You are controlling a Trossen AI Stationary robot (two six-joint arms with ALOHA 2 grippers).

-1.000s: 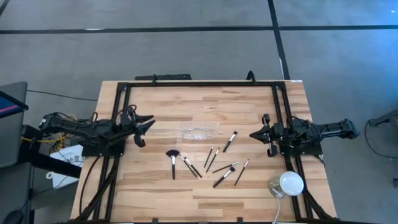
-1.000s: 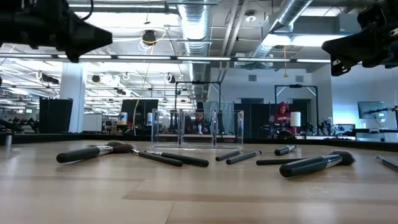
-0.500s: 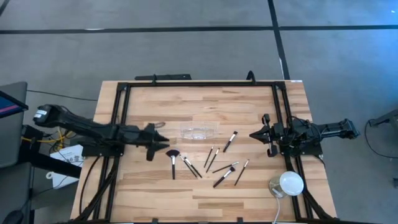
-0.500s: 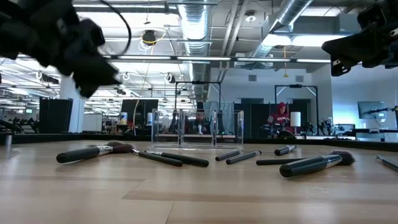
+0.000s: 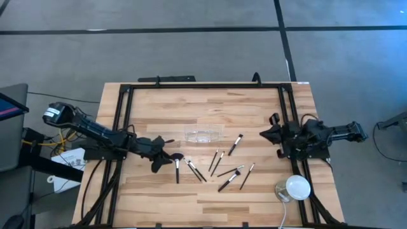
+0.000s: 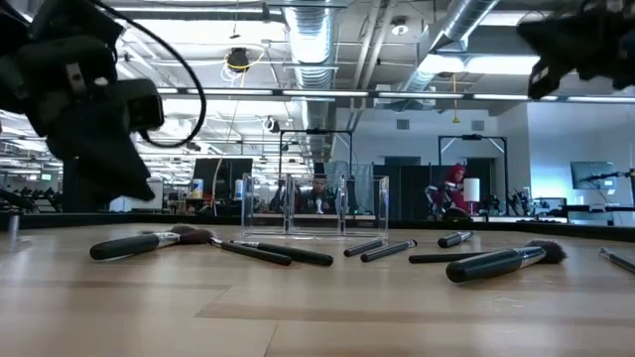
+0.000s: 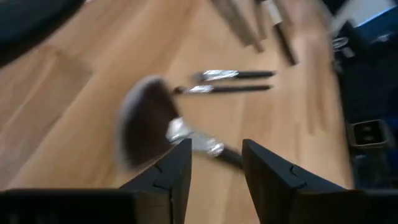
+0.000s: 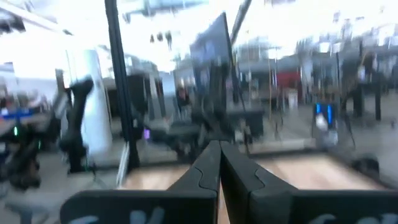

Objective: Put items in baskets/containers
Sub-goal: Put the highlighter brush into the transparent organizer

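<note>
Left gripper, fingers spread, is hovering over the dark fan-headed makeup brush. Light, soft bristles, so I'd be pinching its slim handle. Right gripper fingers are pressed together.

Two arms, mostly matte black, built from jointed tubular segments. The left arm has a pale grey round cap at its rear joint and black cables looping along its body; the right arm is likewise cabled. Each ends in two dark, flat, angular fingers with stepped inner edges.
</note>
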